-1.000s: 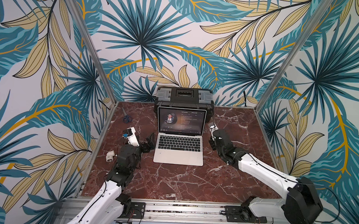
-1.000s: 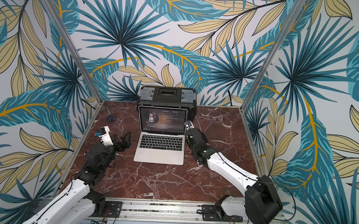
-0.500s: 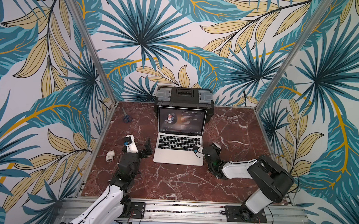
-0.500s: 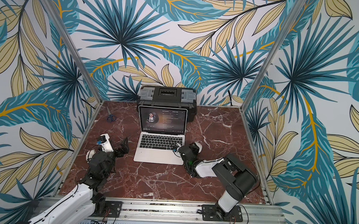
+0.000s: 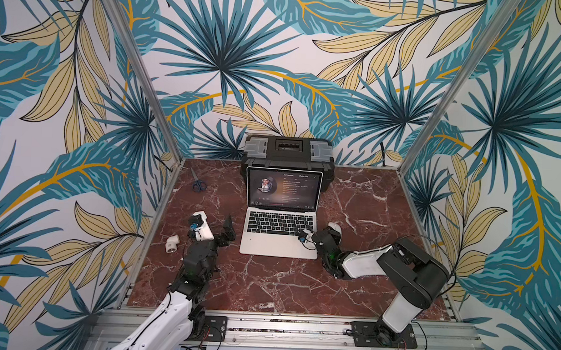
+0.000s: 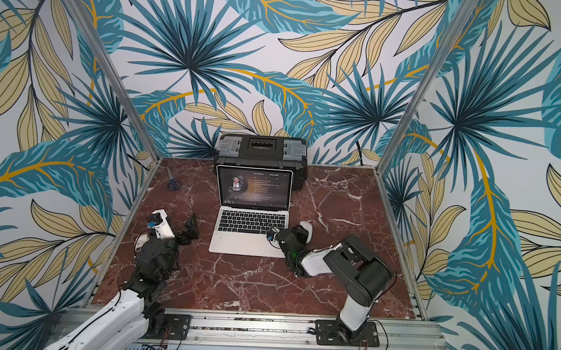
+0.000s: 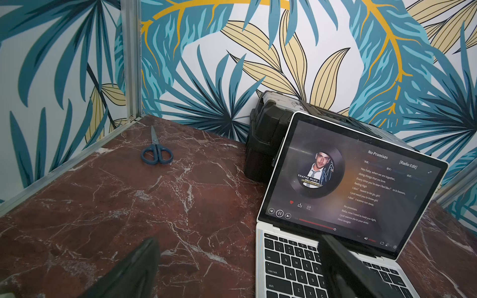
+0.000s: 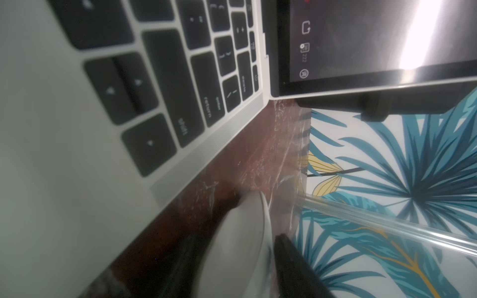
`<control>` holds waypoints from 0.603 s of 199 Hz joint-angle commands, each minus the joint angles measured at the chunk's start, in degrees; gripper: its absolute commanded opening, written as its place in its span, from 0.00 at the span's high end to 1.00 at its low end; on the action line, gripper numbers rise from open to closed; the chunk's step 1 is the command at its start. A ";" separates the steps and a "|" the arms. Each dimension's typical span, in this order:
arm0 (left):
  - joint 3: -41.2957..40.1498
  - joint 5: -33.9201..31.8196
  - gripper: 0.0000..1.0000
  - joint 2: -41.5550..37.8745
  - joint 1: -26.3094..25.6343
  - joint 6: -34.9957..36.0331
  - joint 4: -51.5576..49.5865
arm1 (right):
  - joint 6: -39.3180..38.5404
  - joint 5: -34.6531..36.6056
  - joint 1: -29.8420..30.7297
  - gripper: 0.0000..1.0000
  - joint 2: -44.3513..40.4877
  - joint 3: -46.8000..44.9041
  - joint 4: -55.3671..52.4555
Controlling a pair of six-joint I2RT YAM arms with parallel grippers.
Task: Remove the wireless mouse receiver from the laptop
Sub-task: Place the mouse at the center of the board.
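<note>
In both top views the laptop [image 5: 277, 247] stands open at the middle of the red marble bench [image 5: 267, 289], its lid toward 12 o'clock and close in front of the black toolbox [image 5: 288, 147]. The wireless mouse [image 5: 335, 228] lies on the bench just beside the laptop at its 3 o'clock. The right end effector [image 5: 330, 234] reaches it from 5 o'clock, rolled on its side. The left end effector [image 5: 215, 227] is at the laptop's 9 o'clock, apart from it, spread wide and holding nothing. A small white plug [image 5: 172, 243] lies at its 8 o'clock, and blue-handled scissors [image 5: 198, 184] lie near the bench's 11 o'clock corner. The receiver is too small to make out there. In the left wrist view the left end effector's two black fingers [image 7: 134, 271] stand far apart with only bare bench and the laptop's near edge between them. The closed scissors [image 7: 156, 152] lie beyond, and the laptop's screen shows a music player titled "No Promises". The right wrist view is blurred. The white mouse [image 8: 240, 219] sits between two dark fingers [image 8: 291, 260], one close on each side, and I cannot tell whether they press it or only flank it. A narrow strip of bench separates the mouse from the laptop's edge by the shift and return keys.
</note>
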 commanded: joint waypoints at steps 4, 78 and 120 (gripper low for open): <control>-1.74 -0.93 0.00 -0.49 0.34 0.56 0.78 | 7.68 -1.88 1.88 0.40 -1.08 0.71 -11.10; 2.18 -6.53 0.00 2.27 0.38 9.65 0.04 | 21.39 -9.95 2.00 0.07 -23.24 2.87 -24.02; 3.82 -9.02 0.00 20.50 1.62 24.73 14.76 | 48.23 -21.50 -22.41 0.02 -34.72 -6.66 -9.43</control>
